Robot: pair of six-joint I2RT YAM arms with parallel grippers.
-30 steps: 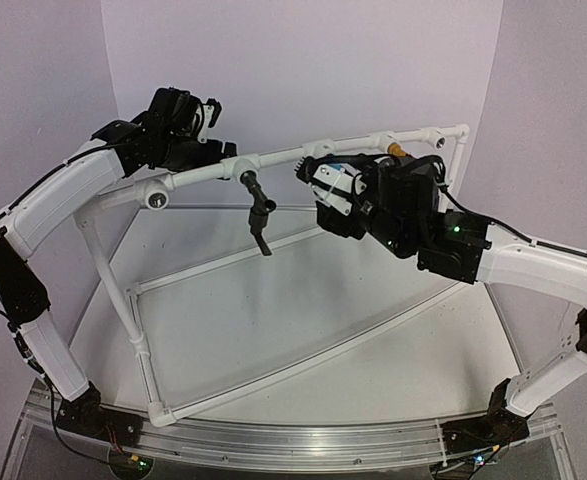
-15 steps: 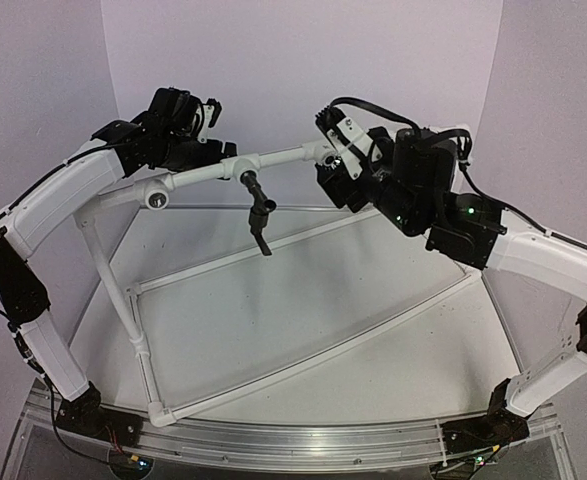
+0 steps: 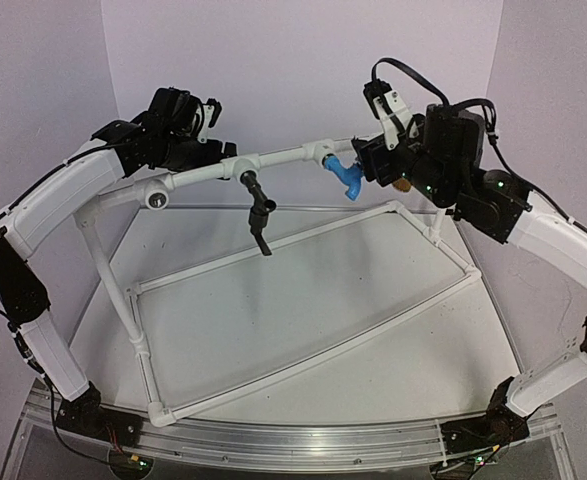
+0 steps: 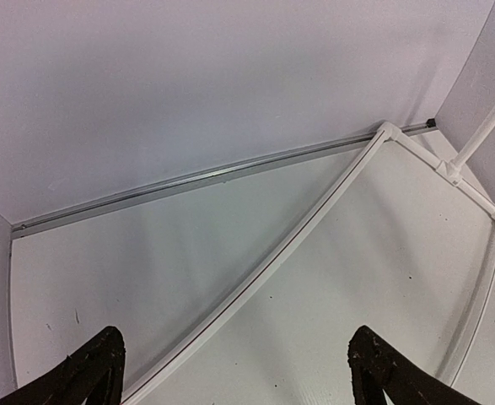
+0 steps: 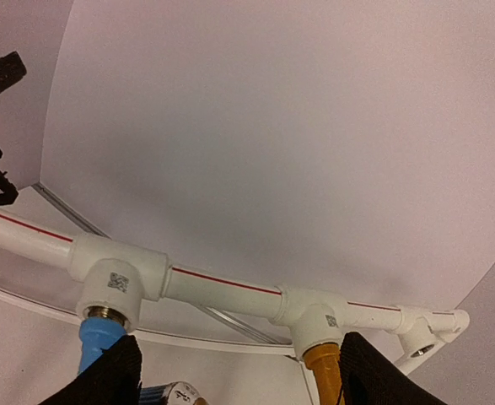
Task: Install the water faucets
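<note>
Lilac walls close in a white table (image 3: 273, 330) on the left, far and right sides. A white pipe frame (image 3: 273, 157) stands on it, with the top rail running left to right across the far half. The black faucet (image 3: 259, 215) hangs spout-down from a fitting near the middle of the rail. The blue faucet (image 3: 348, 180) is seated by its metal thread in the next tee to the right. The mustard-yellow faucet (image 5: 323, 363) sits in the tee beyond that, largely hidden from overhead by the right arm. The right gripper (image 5: 239, 375) is just on the near side of these two, with its fingers well apart and gripping nothing. The left gripper (image 4: 233, 363) is up at the left end of the rail, jaws wide and empty. Base rails of the frame border the table surface, and the floor area between them is open. An aluminium strip (image 3: 303, 440) runs along the near edge.
</note>
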